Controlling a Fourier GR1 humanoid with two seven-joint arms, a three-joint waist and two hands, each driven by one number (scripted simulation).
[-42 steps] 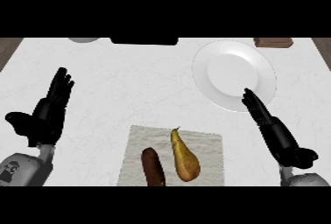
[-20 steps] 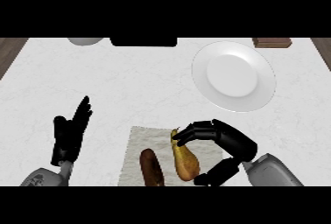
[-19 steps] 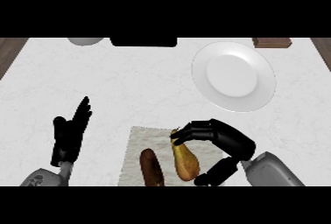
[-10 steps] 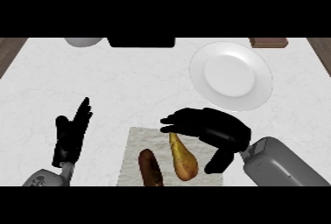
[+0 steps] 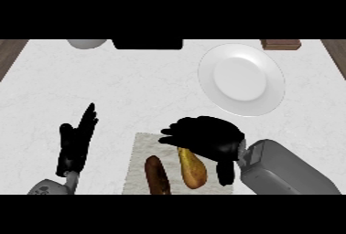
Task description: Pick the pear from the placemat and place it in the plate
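White counter (image 5: 135,91) carries everything. Nearest, the right hand (image 5: 206,139) curls over the pear's (image 5: 192,168) hidden top on the placemat (image 5: 138,155); a brown object (image 5: 157,176) lies left. Beyond, right, sits the plate (image 5: 241,78). Left hand (image 5: 76,141) rests, fingers straight.

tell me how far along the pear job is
Early stage. Done: the black right hand is over the top end of the yellow-brown pear, fingers curled above it; whether it grips yet is unclear. In hand: the pear lies on the pale cloth placemat, beside a dark brown oblong item. Left: lifting it and carrying it to the white round plate. The left hand rests open.
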